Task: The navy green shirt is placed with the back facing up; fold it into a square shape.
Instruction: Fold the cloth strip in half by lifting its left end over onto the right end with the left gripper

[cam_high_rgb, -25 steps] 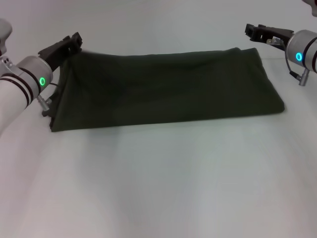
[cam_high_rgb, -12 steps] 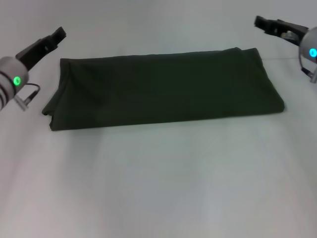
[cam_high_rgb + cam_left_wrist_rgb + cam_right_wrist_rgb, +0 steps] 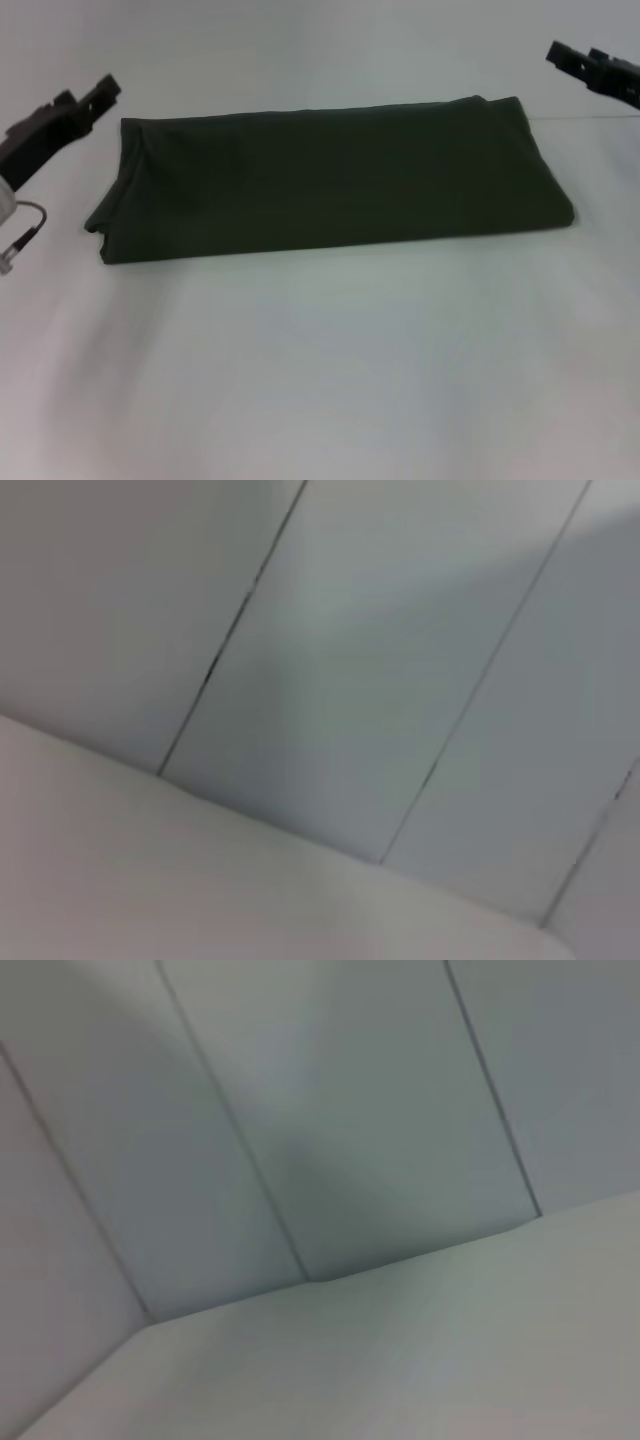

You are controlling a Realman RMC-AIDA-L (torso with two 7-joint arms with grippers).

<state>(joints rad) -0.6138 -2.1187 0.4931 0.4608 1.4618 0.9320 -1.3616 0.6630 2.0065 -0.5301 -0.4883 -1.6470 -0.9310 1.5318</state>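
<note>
The navy green shirt (image 3: 330,180) lies flat on the white table (image 3: 330,370) in the head view, folded into a long dark band that runs left to right. My left gripper (image 3: 88,95) hangs off the shirt's far left corner, open and empty, clear of the cloth. My right gripper (image 3: 575,56) hangs beyond the shirt's far right corner, open and empty, also clear of the cloth. Neither wrist view shows the shirt or any fingers.
A thin cable (image 3: 25,232) hangs from my left arm at the left edge. The wrist views show only pale wall panels (image 3: 380,660) and the table's far edge (image 3: 420,1260). Bare white table lies in front of the shirt.
My left gripper has let go of the shirt's far left corner and drawn back to the left. My right gripper has drawn back to the right. The lifted corner has settled flat.
</note>
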